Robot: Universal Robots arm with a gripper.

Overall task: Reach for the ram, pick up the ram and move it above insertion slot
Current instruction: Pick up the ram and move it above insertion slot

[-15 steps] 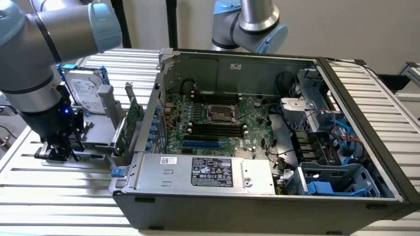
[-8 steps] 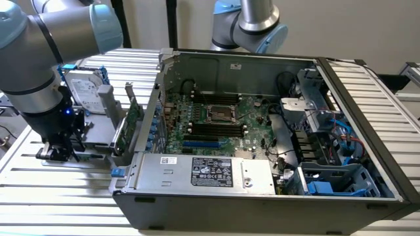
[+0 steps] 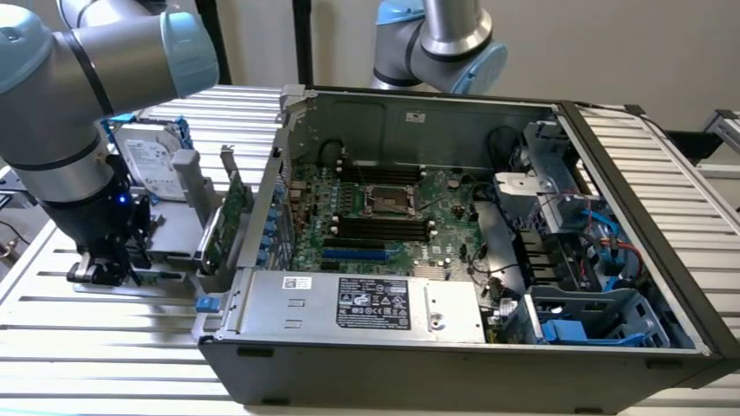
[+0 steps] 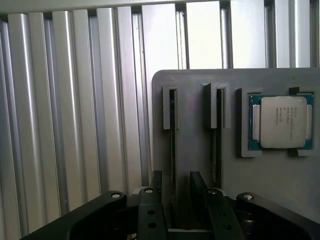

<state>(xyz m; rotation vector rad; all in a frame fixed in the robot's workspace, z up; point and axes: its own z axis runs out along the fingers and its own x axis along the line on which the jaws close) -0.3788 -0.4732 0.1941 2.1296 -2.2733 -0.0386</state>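
Slatted aluminium table (image 3: 104, 347) runs under everything you see, with an open computer case (image 3: 463, 347) taking up the middle and the exterior view's right, its motherboard (image 3: 382, 208) laid bare. At the exterior view's left your arm (image 3: 69, 104) reaches down so that the gripper (image 3: 110, 273) sits low over a grey holder (image 3: 173, 234) just beside the case. A silver hard drive (image 3: 156, 165) stands upright in that holder behind the arm, and a broader green expansion card (image 3: 237, 212) stands between it and the case wall. From the wrist camera you look along the gripper (image 4: 175, 176) onto the holder (image 4: 195, 140): the ram (image 4: 173, 135) stands edge-on in a narrow slot, a thin dark line. The two fingers (image 4: 156, 182) stand spread, one on each side of that slot – the ram lies between them with a gap showing on either side, so nothing is clamped. A second narrow slot (image 4: 218, 135) runs parallel nearby, and a processor chip (image 4: 282, 121) rests flat in a recess of the same holder – well apart from the fingers.
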